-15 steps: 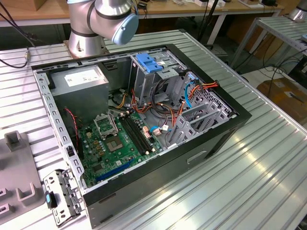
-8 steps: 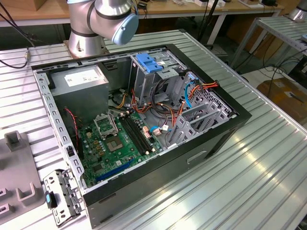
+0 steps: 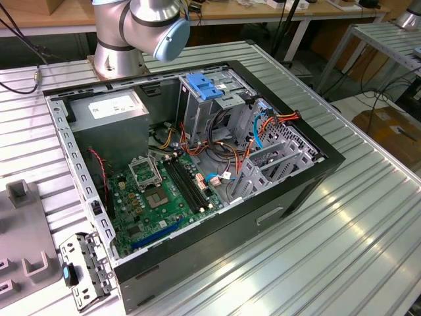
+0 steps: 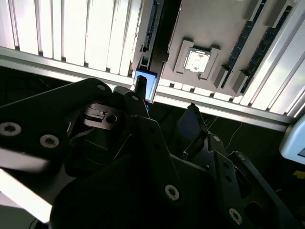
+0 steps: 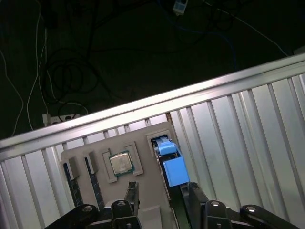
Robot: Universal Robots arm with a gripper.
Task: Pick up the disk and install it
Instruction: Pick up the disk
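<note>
Ribbed table (image 5: 248,124), spread claw (image 5: 161,191) over disk (image 5: 171,167) half-sunk in tray (image 5: 143,135)

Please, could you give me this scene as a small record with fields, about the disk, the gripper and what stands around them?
object to move: disk, a flat hard drive with a blue plastic side rail, standing on edge in a tray slot
holder: grey moulded tray, also carrying a square silver processor chip
tool: black two-finger gripper, open, poised over the disk, holding nothing
surroundings: open black computer case on ribbed aluminium table
progress: disk not yet lifted
</note>
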